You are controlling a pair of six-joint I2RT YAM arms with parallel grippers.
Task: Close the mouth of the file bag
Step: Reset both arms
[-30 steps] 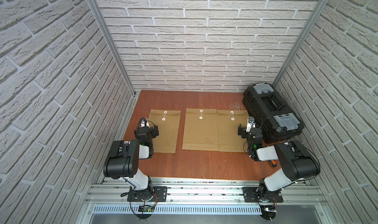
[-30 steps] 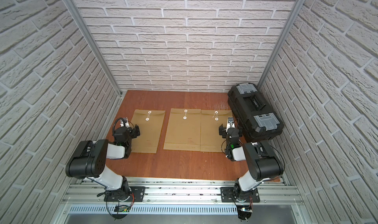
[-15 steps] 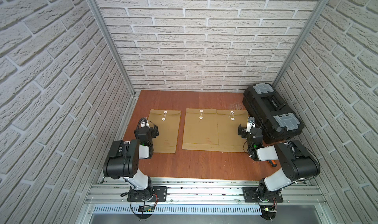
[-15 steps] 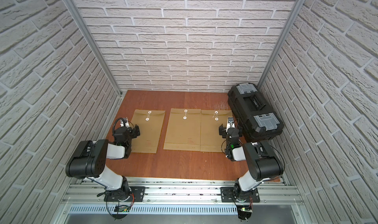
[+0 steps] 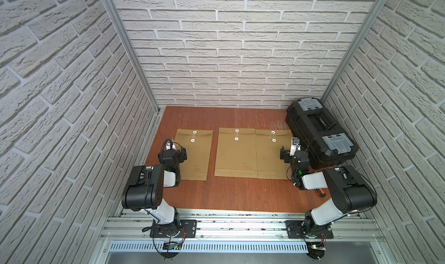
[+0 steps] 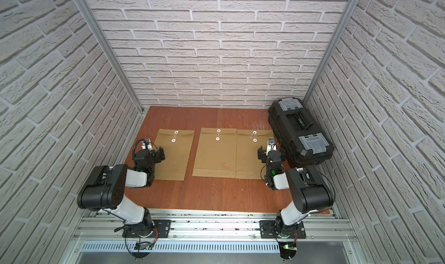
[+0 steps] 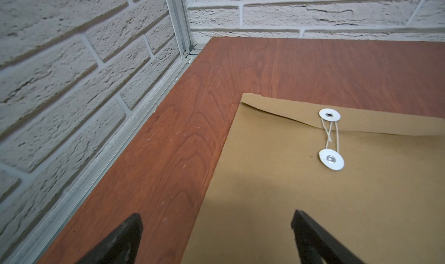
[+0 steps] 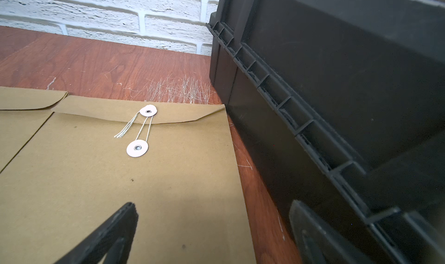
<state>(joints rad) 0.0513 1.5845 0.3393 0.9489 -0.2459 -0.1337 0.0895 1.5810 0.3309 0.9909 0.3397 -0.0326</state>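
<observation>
**Both jaws wide open over the outer bags, toolbox crowding the right side**

Three brown file bags lie flat on the desk [image 5: 228,195], flaps toward the far edge. The left bag [image 5: 195,154] lies alone near the left edge. The middle bag [image 5: 234,154] and right bag [image 5: 271,154] lie side by side with their long edges touching.

All three flaps are folded down. On the left bag [image 7: 313,202] a string [image 7: 331,135] runs between the two white discs. On the right bag [image 8: 120,178] the string [image 8: 143,132] loops between the discs and a frayed end lies loose beside it.

The left arm [image 5: 168,159] reaches over the left bag's near half. The left jaws stand wide apart and hold nothing, with one finger [image 7: 120,241] over bare desk and the other over the bag.

The right arm [image 5: 298,161] hangs over the right bag's outer edge. The right jaws are also spread wide and empty, with one finger [image 8: 108,236] over the bag and the other close beside the toolbox [image 8: 337,82].

That black toolbox [image 5: 320,135] fills the far right corner. Its side runs close along the right bag, leaving a thin strip of desk. Pale scratches mark the desk beyond the right bag.

An orange-handled screwdriver [image 5: 321,192] lies near the right edge, partly hidden under the right arm.
</observation>
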